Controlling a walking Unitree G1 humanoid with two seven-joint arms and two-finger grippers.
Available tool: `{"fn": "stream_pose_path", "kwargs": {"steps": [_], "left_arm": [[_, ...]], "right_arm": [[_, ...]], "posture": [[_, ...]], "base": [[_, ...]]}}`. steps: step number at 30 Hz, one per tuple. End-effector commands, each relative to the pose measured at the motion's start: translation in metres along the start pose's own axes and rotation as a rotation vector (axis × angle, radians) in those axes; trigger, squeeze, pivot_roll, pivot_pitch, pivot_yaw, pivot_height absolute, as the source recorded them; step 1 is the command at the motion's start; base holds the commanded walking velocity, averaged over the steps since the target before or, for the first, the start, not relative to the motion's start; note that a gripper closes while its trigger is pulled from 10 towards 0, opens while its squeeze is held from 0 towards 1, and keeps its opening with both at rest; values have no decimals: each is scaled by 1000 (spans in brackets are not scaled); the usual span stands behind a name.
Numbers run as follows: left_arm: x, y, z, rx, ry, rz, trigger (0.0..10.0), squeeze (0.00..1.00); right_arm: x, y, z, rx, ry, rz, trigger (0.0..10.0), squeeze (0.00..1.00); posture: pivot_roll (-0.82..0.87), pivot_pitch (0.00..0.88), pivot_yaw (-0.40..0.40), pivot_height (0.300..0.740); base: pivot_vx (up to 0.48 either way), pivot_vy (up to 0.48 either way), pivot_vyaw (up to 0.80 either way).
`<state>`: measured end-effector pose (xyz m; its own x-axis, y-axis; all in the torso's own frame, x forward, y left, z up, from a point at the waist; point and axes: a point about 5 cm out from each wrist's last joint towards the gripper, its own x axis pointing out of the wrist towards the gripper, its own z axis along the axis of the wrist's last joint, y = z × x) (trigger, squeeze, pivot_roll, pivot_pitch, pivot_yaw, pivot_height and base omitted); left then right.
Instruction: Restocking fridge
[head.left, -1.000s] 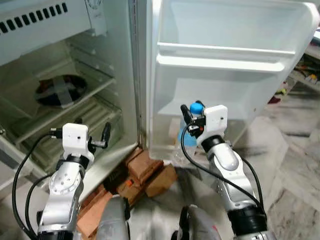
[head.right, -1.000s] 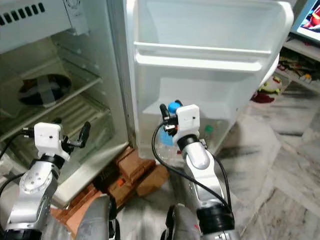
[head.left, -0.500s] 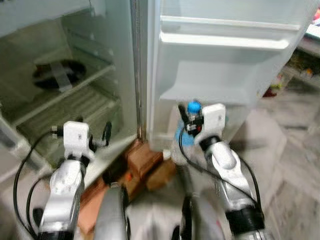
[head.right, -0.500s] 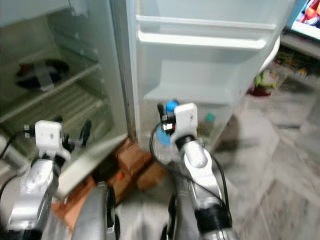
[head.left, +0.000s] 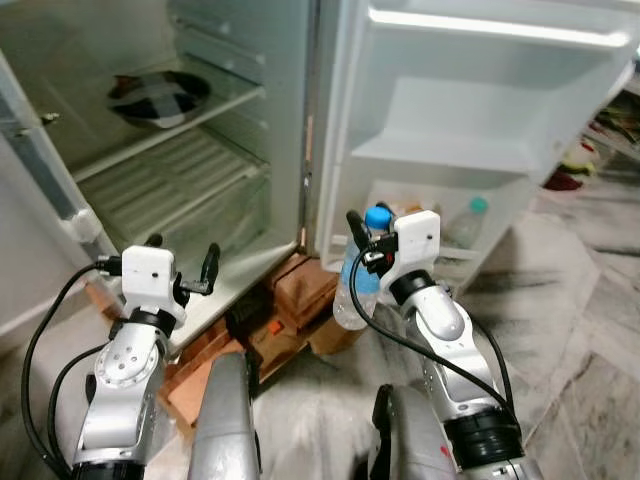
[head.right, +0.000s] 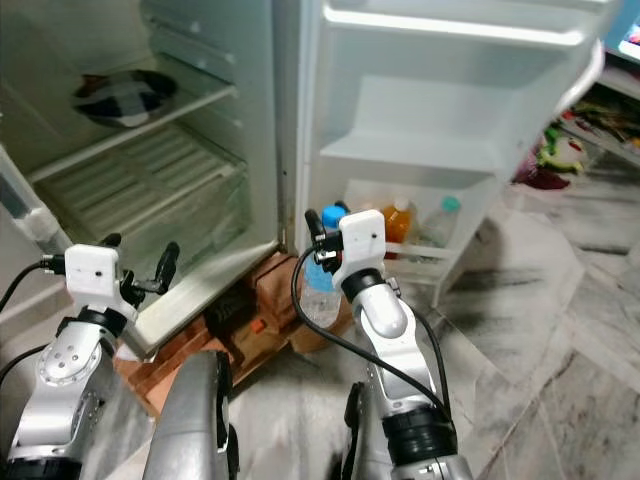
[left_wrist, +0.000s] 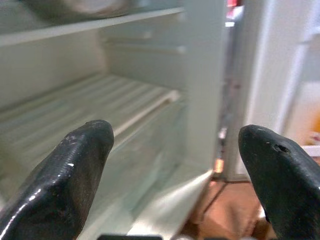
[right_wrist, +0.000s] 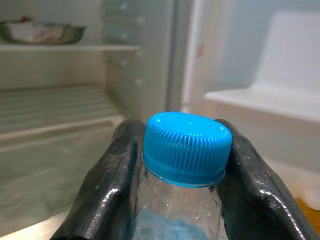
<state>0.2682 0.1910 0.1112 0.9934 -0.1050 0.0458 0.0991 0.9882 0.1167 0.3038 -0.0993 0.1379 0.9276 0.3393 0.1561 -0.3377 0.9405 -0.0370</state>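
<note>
My right gripper (head.left: 366, 244) is shut on the neck of a clear water bottle (head.left: 353, 292) with a blue cap (right_wrist: 187, 147), held upright in front of the open fridge door's bottom shelf (head.left: 455, 250). In the right wrist view both black fingers (right_wrist: 114, 192) press just under the cap. The left gripper (head.left: 184, 262) is open with nothing in it, low in front of the fridge body. In the left wrist view its fingers (left_wrist: 75, 167) stand wide apart, facing the ribbed lower shelf (left_wrist: 95, 107).
The door's bottom shelf holds an orange bottle (head.right: 397, 221) and a green-capped bottle (head.right: 441, 219). A dark dish (head.left: 158, 96) sits on the fridge's inner shelf. Bricks (head.left: 300, 298) prop up the fridge. Marble floor (head.left: 570, 330) spreads to the right.
The camera has tilted down and shifted, bringing the door's bottom shelf and its bottles into view. The right gripper still holds the bottle; the left stays open.
</note>
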Motion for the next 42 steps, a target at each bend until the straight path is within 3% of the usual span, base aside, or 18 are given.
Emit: {"fn": "stream_pose_path", "kwargs": {"steps": [1, 42], "left_arm": [[1, -3, 4, -9, -20, -10, 10000, 0], [2, -4, 3, -6, -17, -9, 10000, 0]], "right_arm": [[2, -5, 9, -9, -45, -10, 10000, 0], [5, -3, 13, -25, -68, 14, 10000, 0]], "posture": [[84, 93, -55, 577], [83, 98, -57, 577]], "base": [[251, 0, 0], [257, 0, 0]]}}
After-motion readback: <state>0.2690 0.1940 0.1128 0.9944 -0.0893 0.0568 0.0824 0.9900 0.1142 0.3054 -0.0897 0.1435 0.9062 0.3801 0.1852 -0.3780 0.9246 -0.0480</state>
